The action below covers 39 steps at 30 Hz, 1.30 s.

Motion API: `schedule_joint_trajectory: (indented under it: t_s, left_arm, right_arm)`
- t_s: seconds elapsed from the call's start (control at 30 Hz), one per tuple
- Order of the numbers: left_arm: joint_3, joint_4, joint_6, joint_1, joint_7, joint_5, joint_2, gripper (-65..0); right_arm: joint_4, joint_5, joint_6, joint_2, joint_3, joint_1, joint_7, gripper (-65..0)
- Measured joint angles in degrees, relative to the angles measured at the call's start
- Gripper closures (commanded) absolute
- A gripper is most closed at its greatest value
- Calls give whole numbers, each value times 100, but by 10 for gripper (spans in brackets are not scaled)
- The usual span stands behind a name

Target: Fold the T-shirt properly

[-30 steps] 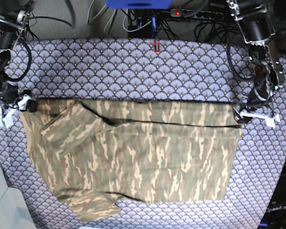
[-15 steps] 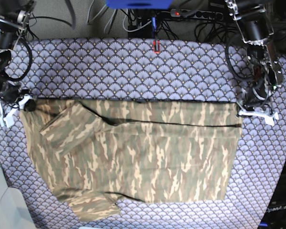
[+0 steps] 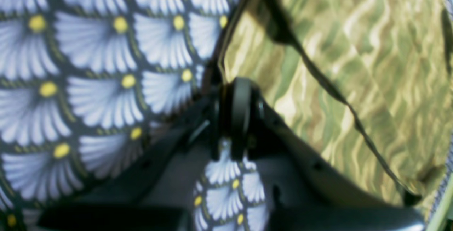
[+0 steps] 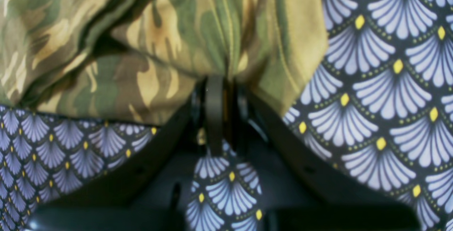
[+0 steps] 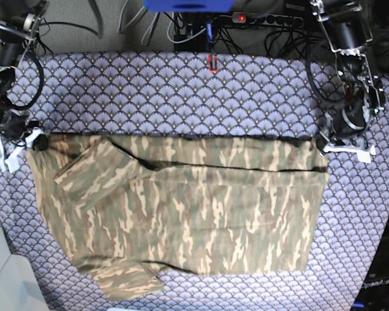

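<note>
A: Start at the left pincer [image 3: 236, 116]. How does it stand?

B: Its jaws are pressed together, and the T-shirt [image 5: 181, 207] edge meets their tip. That wrist view is blurred, so how much cloth sits between the jaws is hard to make out. In the base view it is at the shirt's upper corner on the picture's right.

A: And the right pincer [image 4: 216, 112]?

B: Closed too, pinching a bunched fold of the shirt; the cloth gathers into pleats just above the jaws. In the base view it is at the upper corner on the picture's left.

A: Where is the shirt lying?

B: Spread flat on the patterned cloth [image 5: 181, 91] over the counter, with a long strip along its top edge folded down. One sleeve [image 5: 94, 170] lies folded onto the body, another [image 5: 131, 280] sticks out at the bottom.

A: Anything cut off?

B: Both pincers' bases run out of the wrist views at the bottom, and the bottom sleeve sits close to the lower frame edge.

A: Room to move?

B: A wide band of bare cloth lies beyond the top edge, up to the cables [image 5: 259, 29].
</note>
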<state>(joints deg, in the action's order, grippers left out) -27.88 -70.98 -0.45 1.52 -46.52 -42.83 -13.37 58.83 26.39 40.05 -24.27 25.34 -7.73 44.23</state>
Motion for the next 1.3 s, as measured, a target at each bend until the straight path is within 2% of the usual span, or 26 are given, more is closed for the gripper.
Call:
schedule_joint_trajectory:
  t_s: [0.17,0.4,0.87,1.07,1.2,1.3]
  left_arm:
    - [15,-459,28,-186,-321,-118,-44,-40]
    - [20,-1016,33,-461,-295,-140,-44,-40]
    - [9,-1851,46,-1462,-313,-133,-44,-40]
    - [-442,-2376,24,-1926,-343,-153,-76,-40]
    - [-704,-2459,11,-2017,-892,-140,-26,-40]
    - [-909,-2465,2,-2000,-1091,-138,-26,-40]
  right_arm:
    - [267,35,-4,-28,0,212,22,-30]
    - [1600,-66,-22,31,4,914,155,-30]
    - [2540,-52,-22,184,352,1797,136,-30]
    - [3038,-94,-20,205,481,2330,162,-30]
    - [3338,-26,-20,212,570,2675,-107,-30]
    - [3344,157,-17,232,743,2944,-208,-30]
